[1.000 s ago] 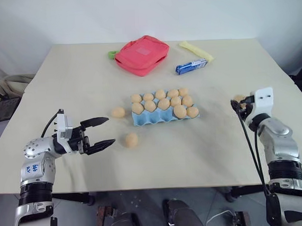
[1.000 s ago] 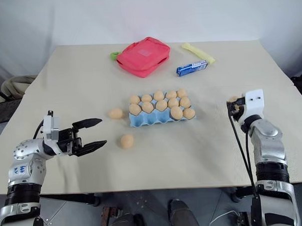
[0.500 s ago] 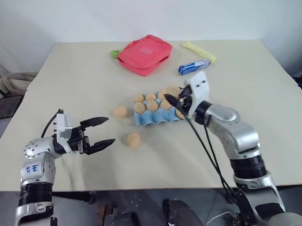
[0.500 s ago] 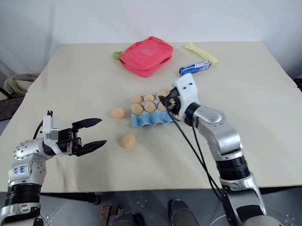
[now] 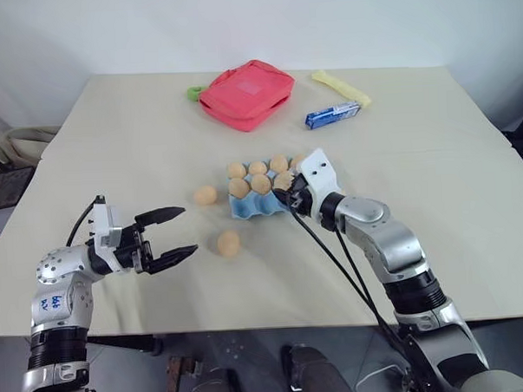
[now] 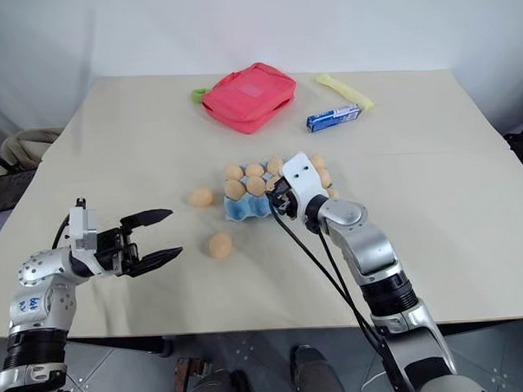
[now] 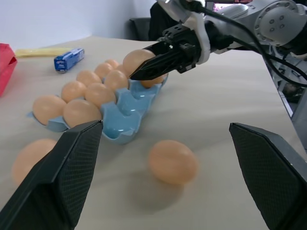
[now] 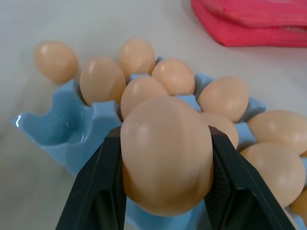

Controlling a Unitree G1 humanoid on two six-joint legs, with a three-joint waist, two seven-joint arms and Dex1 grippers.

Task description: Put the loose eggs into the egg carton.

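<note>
**At centre frame: one egg held over the carton, two loose on the table**

At the middle of the head views, on the beige table (image 5: 434, 162), sits the egg carton (image 5: 255, 204): light blue, lidless, three rows of cups, most of them filled with tan eggs. Its front cups toward the left end stand bare (the left wrist view shows blue hollows there).

Right gripper (image 8: 160, 191): fingers closed on a held egg (image 8: 165, 153), one black finger on each side of it. In the left wrist view it hangs just above the carton's front row, the egg clear of the cups. In the left eye view the gripper lies at the carton's right front part, the arm running down to the lower right of the frame.

Left gripper (image 5: 178, 233): fingers spread wide, holding nothing, at the lower left of the frame, pointing toward the centre.

Loose eggs: a first egg (image 5: 205, 195) on the table just left of the carton; a second egg (image 5: 228, 243) lower, below the carton's left end and right of the left gripper's tips, apart from them.

Other items, upper part of the frame: a red pouch (image 5: 245, 93) with a small green tab (image 5: 193, 95) at its left edge; a blue-and-white packet (image 5: 332, 115) to its right; a yellow strip (image 5: 340, 87) just beyond the packet.
</note>
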